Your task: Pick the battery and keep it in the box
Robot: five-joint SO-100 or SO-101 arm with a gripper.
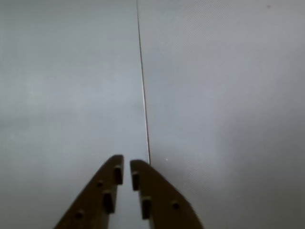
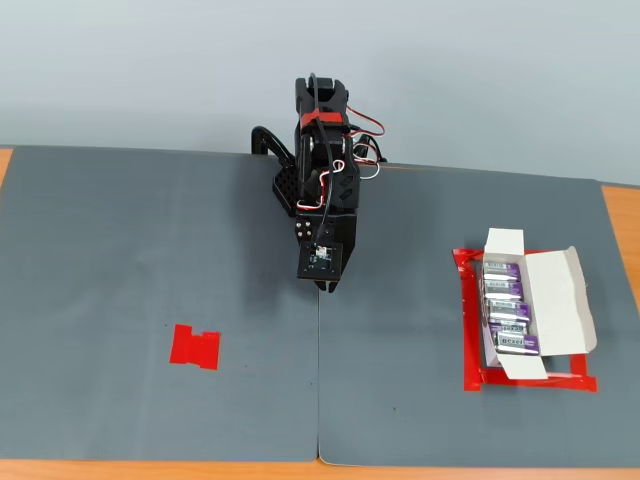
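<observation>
In the wrist view the claw (image 1: 126, 167) shows two dark brown fingers (image 1: 102, 195) rising from the bottom edge, their tips drawn close with only a thin slit of grey between them, and nothing sits in that slit: it is nearly clenched and empty. The tips hang over the grey mat of the worktop (image 1: 214, 95), just beside the thin seam (image 1: 143, 90) where two mat sheets meet. In the fixed view the black arm (image 2: 320, 150) is folded over itself at the far middle of the worktop (image 2: 120, 240), with the claw (image 2: 323, 284) pointing down toward that same seam (image 2: 318, 380). The box (image 2: 555, 300) lies well apart to the right in this view, flaps folded open, standing inside a red tape outline (image 2: 470, 330); a row of purple-and-silver batteries (image 2: 508, 308) fills its inside. A flat red tape patch (image 2: 195, 347) lies on the mat to the lower left of the claw, also well apart. No loose battery can be made out on the mat.
</observation>
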